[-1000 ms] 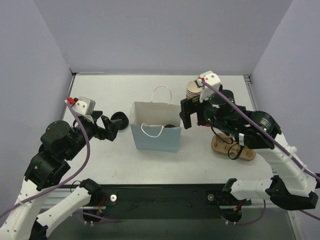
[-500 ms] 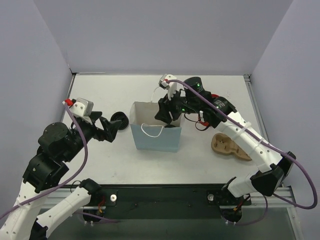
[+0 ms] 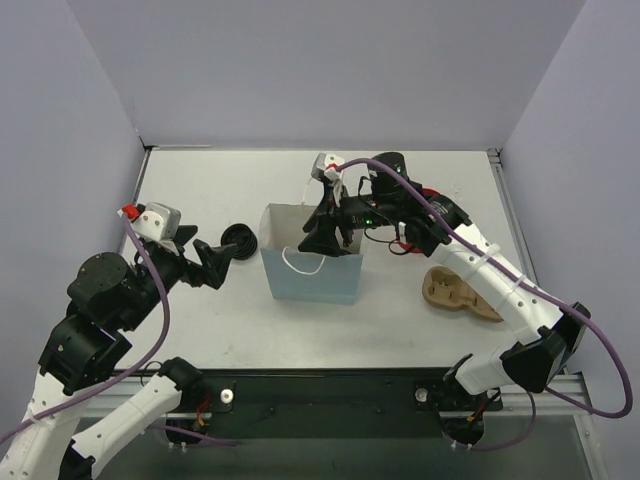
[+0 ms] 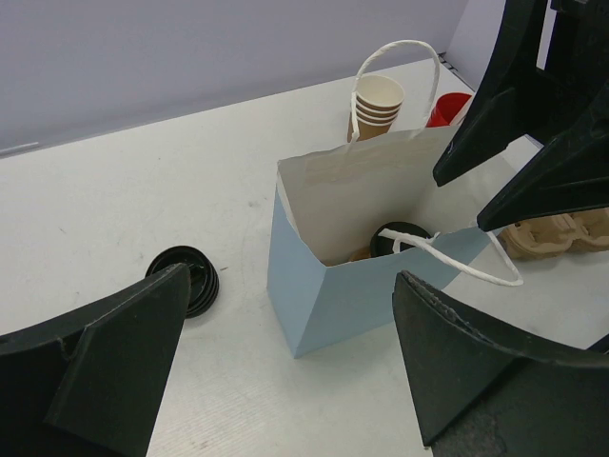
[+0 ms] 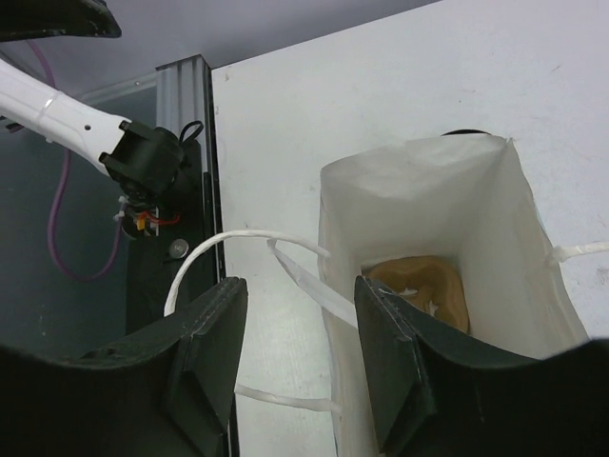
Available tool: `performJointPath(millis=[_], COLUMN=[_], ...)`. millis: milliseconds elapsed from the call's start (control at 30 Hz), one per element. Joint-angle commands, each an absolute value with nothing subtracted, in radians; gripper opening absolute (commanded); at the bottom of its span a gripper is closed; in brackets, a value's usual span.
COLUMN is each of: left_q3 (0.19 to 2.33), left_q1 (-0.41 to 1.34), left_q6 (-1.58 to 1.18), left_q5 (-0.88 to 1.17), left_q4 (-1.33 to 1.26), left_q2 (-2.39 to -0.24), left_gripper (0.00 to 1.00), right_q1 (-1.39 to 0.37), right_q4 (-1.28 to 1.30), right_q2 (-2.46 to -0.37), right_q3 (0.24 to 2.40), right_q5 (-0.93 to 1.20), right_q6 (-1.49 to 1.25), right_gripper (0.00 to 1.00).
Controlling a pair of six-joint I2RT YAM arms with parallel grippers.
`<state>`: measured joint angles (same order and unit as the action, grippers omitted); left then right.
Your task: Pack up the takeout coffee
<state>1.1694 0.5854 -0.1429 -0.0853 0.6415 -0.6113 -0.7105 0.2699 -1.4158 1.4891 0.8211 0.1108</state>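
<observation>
The takeout coffee (image 4: 402, 235) shows in the left wrist view as a round black lid low inside the open light-blue paper bag (image 3: 312, 272) (image 4: 354, 282) at mid-table. My right gripper (image 3: 326, 238) (image 5: 303, 286) hangs over the bag's mouth, open about halfway. Both fingers are above the bag's rim, with a white handle loop (image 5: 233, 249) loose between them. Looking down from the right wrist, only a brown shape (image 5: 424, 286) on the bag's floor shows. My left gripper (image 3: 221, 262) (image 4: 290, 286) is wide open and empty, just left of the bag.
A stack of loose black lids (image 3: 239, 238) (image 4: 187, 280) lies left of the bag, close to my left fingers. A stack of lidless brown cups (image 4: 379, 103) and a red cup (image 4: 448, 108) stand behind the bag. A brown pulp cup carrier (image 3: 462, 293) lies to the right.
My right arm swung left from above the cup carrier to over the bag's mouth, and its jaws narrowed from wide open. The left arm drew back slightly.
</observation>
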Motion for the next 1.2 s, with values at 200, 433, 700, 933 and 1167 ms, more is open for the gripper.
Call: performJointPath(millis=[200, 433, 700, 933, 1167], left_q3=[1.207, 1.201, 1.198, 1.189, 1.189], left_q1=[0.581, 0.581, 0.581, 0.581, 0.581], left_q6=[-0.11, -0.11, -0.109, -0.115, -0.12], left_q5=[-0.104, -0.115, -0.126, -0.126, -0.123], left_q4=[0.63, 0.63, 0.638, 0.63, 0.632], left_q2=[-0.607, -0.597, -0.588, -0.588, -0.583], left_gripper=[0.97, 0.97, 0.97, 0.97, 0.97], right_q1=[-0.756, -0.801, -0.799, -0.801, -0.799], right_q4=[0.225, 0.241, 0.241, 0.241, 0.255], right_q2=[-1.443, -1.456, -1.439, -1.443, -1.439], right_q3=[1.468, 1.459, 1.45, 1.473, 1.489], right_q5=[0.848, 0.761, 0.729, 0.695, 0.652], right_q6=[0.222, 0.305, 0.33, 0.337, 0.35], right_gripper=[0.51, 0.49, 0.12, 0.0, 0.0])
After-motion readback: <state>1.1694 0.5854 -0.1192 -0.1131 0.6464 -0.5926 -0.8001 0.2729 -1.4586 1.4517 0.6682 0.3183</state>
